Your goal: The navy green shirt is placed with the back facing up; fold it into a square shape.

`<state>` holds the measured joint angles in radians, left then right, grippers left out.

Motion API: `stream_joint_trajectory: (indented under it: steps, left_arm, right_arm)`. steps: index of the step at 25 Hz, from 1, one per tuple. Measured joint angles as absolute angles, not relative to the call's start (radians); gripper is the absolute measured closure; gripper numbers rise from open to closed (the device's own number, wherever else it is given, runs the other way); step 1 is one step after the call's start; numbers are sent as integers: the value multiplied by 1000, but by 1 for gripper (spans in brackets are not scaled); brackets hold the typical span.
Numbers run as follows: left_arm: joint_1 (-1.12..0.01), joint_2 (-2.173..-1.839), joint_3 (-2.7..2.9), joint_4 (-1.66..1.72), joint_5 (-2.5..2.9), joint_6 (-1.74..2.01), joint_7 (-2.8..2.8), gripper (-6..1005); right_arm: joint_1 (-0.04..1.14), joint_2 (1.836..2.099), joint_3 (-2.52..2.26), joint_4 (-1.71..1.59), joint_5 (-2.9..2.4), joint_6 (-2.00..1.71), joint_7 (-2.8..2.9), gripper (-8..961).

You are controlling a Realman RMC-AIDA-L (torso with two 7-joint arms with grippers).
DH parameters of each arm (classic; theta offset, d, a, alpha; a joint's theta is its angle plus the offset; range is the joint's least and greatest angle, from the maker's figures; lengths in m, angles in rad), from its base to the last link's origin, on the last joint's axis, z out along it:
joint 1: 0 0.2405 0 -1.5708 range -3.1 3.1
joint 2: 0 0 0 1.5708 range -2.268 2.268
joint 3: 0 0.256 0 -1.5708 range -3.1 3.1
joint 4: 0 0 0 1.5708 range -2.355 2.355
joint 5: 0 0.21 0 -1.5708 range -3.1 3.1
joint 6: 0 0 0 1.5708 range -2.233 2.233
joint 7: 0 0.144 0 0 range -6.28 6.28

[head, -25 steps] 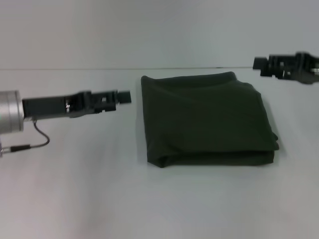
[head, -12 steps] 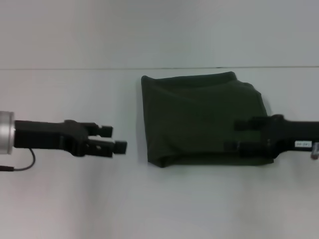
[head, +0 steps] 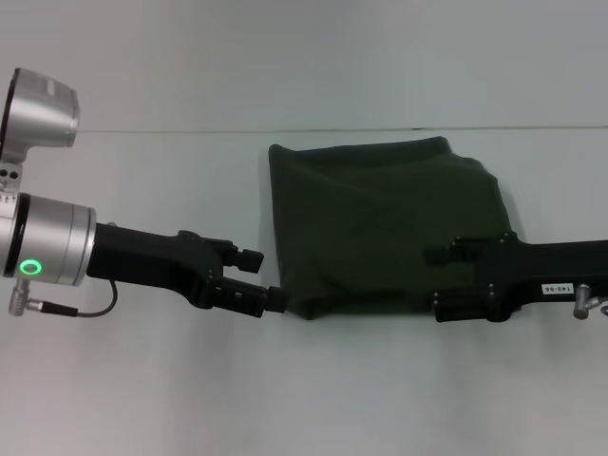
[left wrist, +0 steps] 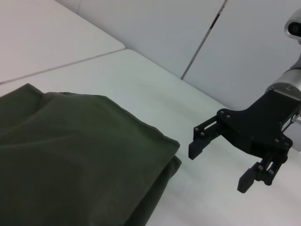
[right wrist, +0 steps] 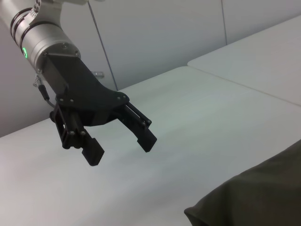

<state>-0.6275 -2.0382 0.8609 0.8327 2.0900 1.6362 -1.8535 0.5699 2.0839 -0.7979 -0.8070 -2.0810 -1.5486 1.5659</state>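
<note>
The dark olive-green shirt of soft cloth [head: 385, 228], folded to a rough square, lies on the white table [head: 142, 399]. In the head view the right gripper [head: 435, 277] masks its near right corner. The right wrist view shows the left gripper [right wrist: 120, 143] spread apart beside the near left corner; the left wrist view shows the right gripper likewise parted.

shirt [head: 380, 223] on table [head: 142, 380] | left hand [head: 261, 280] beside | right hand [head: 435, 278] over

We see the left arm [head: 52, 252]: a brushed silver cylinder, a green ring light glowing on it, a thin black cable looping beneath. Its gripper [head: 261, 281] is matte black, blocky, with small screws. The right gripper [head: 437, 280] is black too, a white label on its forearm.
</note>
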Motion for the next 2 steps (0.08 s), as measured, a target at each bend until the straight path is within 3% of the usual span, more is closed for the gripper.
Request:
stream_joint_trajectory:
  steps: [2]
  left_arm:
    - [-629, -2041, 867, 833, 2092, 1625, -1850, 112]
  right_arm:
    - [571, 2084, -798, -807, -2081, -1545, 1566, 133]
